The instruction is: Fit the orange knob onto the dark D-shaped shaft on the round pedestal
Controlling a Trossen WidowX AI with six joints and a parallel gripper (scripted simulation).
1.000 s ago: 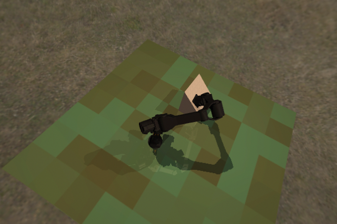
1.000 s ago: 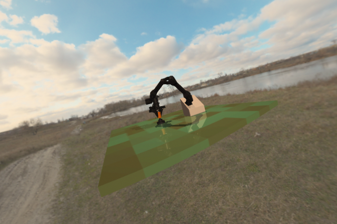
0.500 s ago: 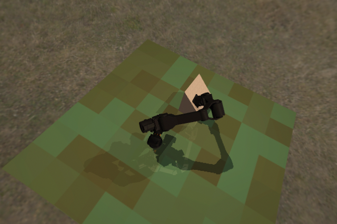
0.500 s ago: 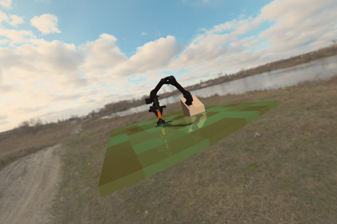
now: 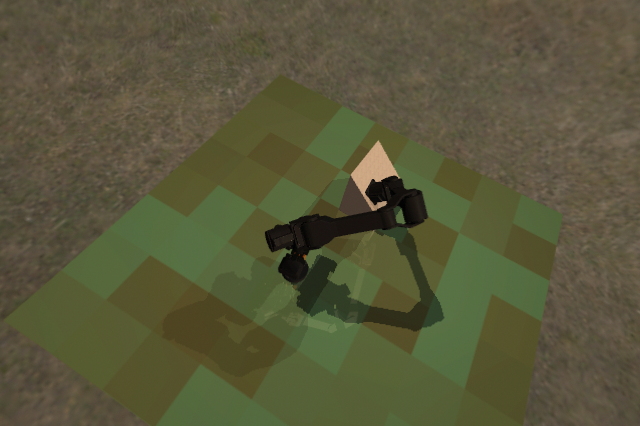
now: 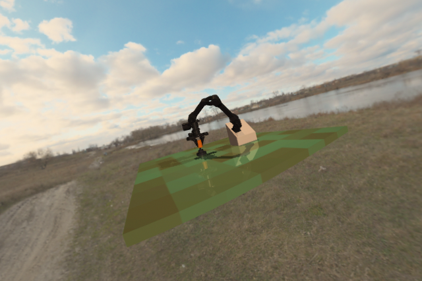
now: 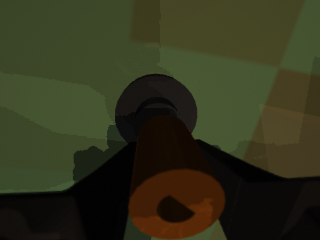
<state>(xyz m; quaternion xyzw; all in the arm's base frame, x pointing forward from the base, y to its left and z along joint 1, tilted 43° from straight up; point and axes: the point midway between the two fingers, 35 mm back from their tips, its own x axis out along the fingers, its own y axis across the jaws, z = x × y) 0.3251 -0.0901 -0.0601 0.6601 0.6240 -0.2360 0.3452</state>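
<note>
The black two-fingered pincer is pinching the orange cylindrical knob from its two sides. The knob points downward from the fingertips, and below it is the round dark pedestal, which stands on the green and brown checkered table top. The black jointed arm reaches over from the pale block, which is well apart from the pincer.

About the progress: the grasp is made, and the knob is brought over the pedestal. The knob is not seated on the pedestal, as far as I can judge. It remains to find the turn where the flat sides agree, to push the knob fully down, and to release it. Whether the tip of the shaft already touches the knob, I cannot tell.

The wrist view shows the D-shaped hole in the near end of the knob, and the pedestal's disc beyond the far end; the exterior view is too small for this hole. But the exterior view gives the height, with the knob just above the pedestal. In the top view, the arm's own parts hide almost all of the knob.
</note>
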